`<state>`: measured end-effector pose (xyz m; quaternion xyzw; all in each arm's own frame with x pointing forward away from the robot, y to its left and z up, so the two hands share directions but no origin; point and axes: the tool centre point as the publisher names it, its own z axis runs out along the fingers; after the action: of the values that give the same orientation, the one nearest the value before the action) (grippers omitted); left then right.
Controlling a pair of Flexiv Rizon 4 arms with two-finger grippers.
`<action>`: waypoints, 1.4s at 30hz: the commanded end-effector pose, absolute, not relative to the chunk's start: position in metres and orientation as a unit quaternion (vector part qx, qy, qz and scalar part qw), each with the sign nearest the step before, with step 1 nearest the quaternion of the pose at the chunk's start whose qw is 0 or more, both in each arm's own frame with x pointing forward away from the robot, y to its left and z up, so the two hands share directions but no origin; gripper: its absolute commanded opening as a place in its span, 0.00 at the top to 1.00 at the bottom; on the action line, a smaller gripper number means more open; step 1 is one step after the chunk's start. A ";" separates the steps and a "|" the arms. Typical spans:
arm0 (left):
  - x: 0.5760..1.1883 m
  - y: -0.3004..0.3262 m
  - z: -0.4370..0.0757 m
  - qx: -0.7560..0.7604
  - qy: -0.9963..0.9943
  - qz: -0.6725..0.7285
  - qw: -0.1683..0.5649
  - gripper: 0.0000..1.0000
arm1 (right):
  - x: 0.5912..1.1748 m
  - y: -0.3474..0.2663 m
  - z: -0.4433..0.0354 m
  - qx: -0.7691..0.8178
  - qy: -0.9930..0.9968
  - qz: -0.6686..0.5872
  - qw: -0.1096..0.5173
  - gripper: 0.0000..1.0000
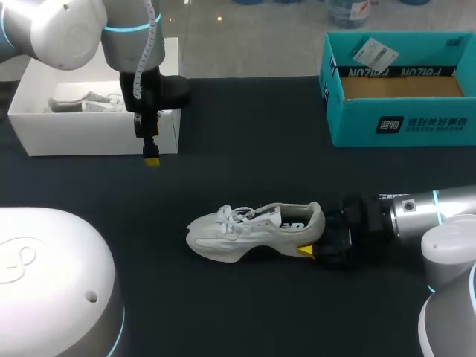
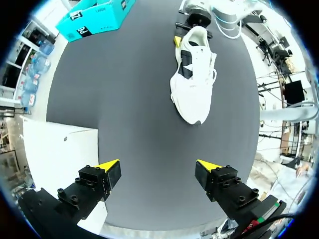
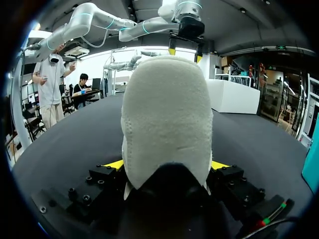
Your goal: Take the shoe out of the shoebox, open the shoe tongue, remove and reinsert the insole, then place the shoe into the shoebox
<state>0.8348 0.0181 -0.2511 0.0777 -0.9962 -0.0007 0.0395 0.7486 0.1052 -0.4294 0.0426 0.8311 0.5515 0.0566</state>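
Observation:
A white sneaker (image 1: 245, 230) stands upright on the black table, toe pointing left, laces loose. My right gripper (image 1: 311, 239) comes in from the right and is shut on its heel, one yellow-tipped finger on each side. In the right wrist view the heel (image 3: 167, 99) fills the space between the fingers of that gripper (image 3: 167, 164). My left gripper (image 1: 152, 158) hangs open and empty above the table, just in front of the white box. From the left wrist, the sneaker (image 2: 194, 79) lies well ahead of the open left gripper (image 2: 159, 165). The teal shoebox (image 1: 401, 123) stands open at the back right.
A white open box (image 1: 82, 134) sits at the back left with a pale item inside; its wall (image 2: 60, 154) is right beside my left gripper. The teal shoebox (image 2: 94, 20) is far from the left gripper. Bare black tabletop (image 1: 245, 312) lies in front of the sneaker.

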 end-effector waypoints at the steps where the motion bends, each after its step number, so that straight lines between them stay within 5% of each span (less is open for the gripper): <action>1: 0.838 0.013 -0.250 0.217 -0.976 -0.001 0.023 0.00 | 0.750 0.107 -0.432 0.043 0.832 0.550 0.057 1.00; 8: 0.816 -0.020 -0.255 0.430 -0.902 -0.041 -0.013 0.00 | 0.750 0.107 -0.432 0.043 0.832 0.550 0.057 1.00; 13: 0.819 -0.020 -0.253 0.572 -0.818 -0.040 0.041 0.00 | 0.750 0.107 -0.432 0.043 0.832 0.550 0.057 1.00; 42: 0.793 -0.034 -0.259 0.650 -0.757 0.049 0.050 0.00 | 0.750 0.107 -0.432 0.043 0.832 0.550 0.057 1.00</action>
<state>0.8084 -0.0440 -0.2575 0.6486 -0.7588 0.0125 0.0577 0.7486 0.1053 -0.4294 0.0425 0.8311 0.5516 0.0566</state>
